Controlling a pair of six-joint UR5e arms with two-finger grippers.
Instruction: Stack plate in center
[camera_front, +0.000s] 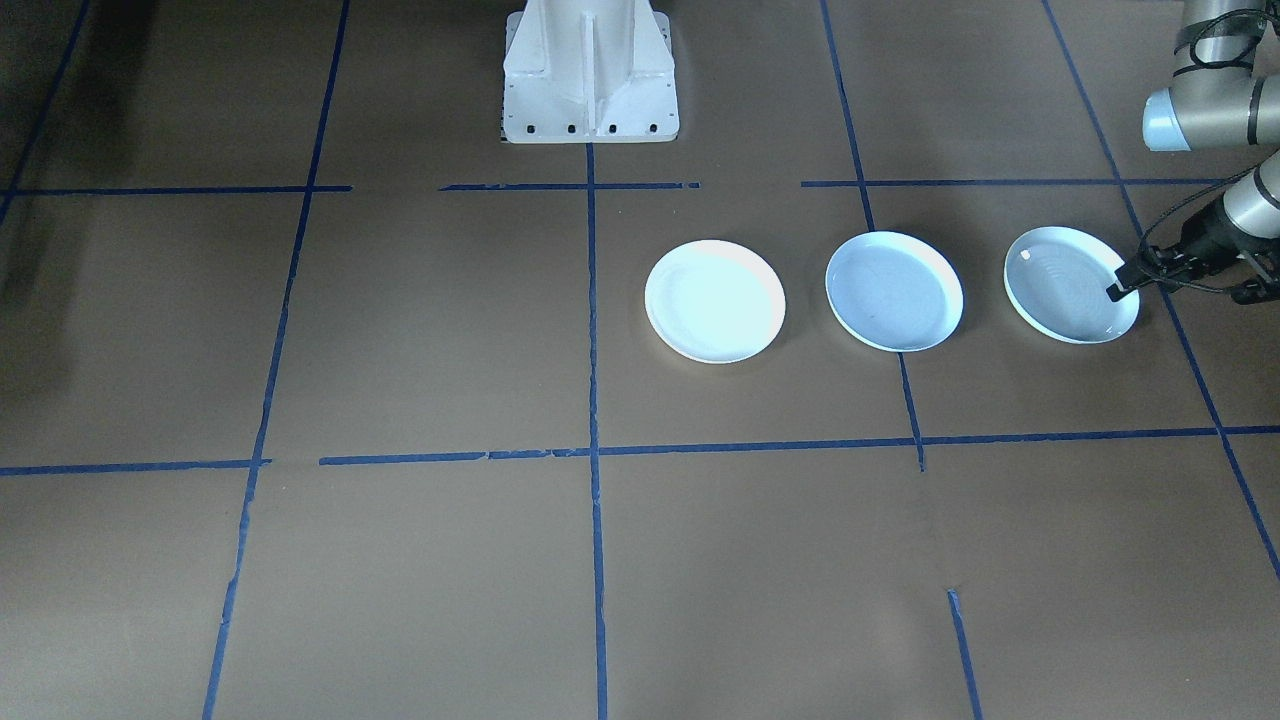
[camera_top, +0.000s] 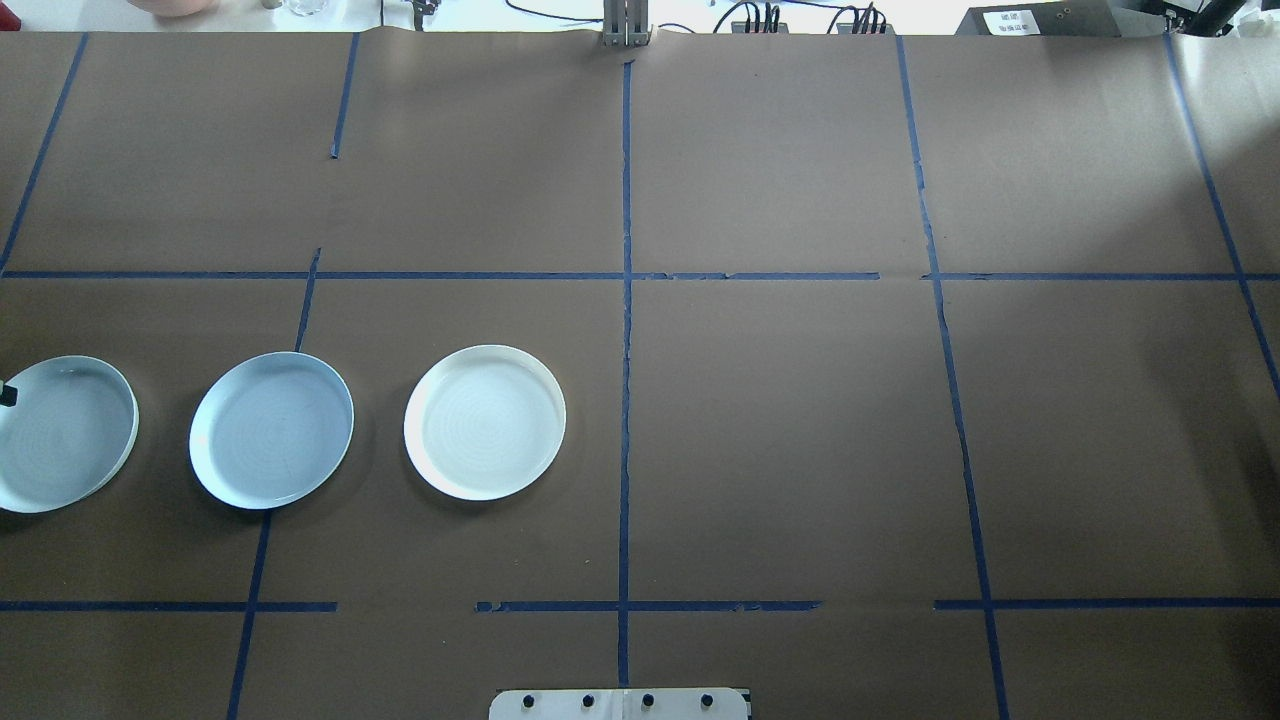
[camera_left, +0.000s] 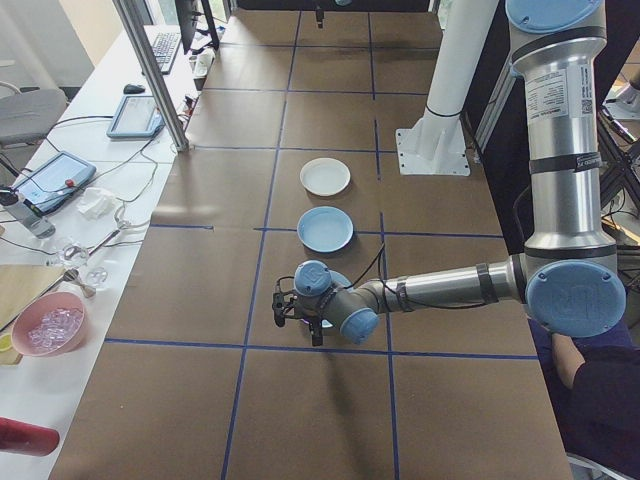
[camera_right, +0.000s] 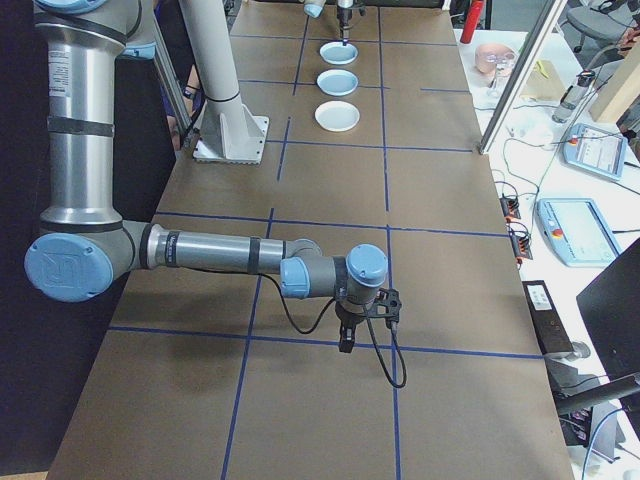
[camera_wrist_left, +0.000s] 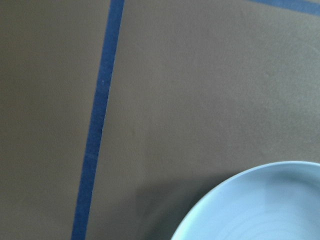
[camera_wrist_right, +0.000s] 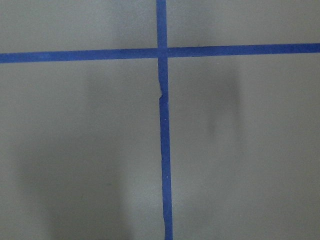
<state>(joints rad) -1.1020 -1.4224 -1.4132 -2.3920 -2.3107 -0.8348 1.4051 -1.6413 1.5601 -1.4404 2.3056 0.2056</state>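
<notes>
- Lying in a row on the brown paper-covered table (camera_front: 400, 350) are three round plates, none stacked, each apart from its neighbour
- The middle one is the pale blue-grey plate (camera_front: 893, 291) with a smooth inside and a raised whitish rim; it sits flat over a line of blue tape (camera_front: 910, 400)
- In the front-facing view, the white plate (camera_front: 715, 300) lies at 9 o'clock from the blue-grey plate, and the ringed plate (camera_front: 1065, 285) at 3 o'clock
- The left gripper (camera_front: 1122, 288) is at the 3 o'clock edge of the ringed plate in that view, with one dark fingertip over the rim
- Whether its jaws are wide, narrow or clamped on the rim cannot be told
- The left wrist view shows only a curve of the ringed plate at 5 o'clock, brown paper, and a tape stripe down the 9 o'clock side; no fingers appear
- The right gripper (camera_right: 345, 340) points down above the table near a tape crossing, well apart from all three plates; it shows only in the side view, so its jaw width cannot be told
- The right wrist view shows a tape cross on bare paper
- The white pedestal base (camera_front: 590, 75) stands at 12 o'clock in the front-facing view, beyond the plates
</notes>
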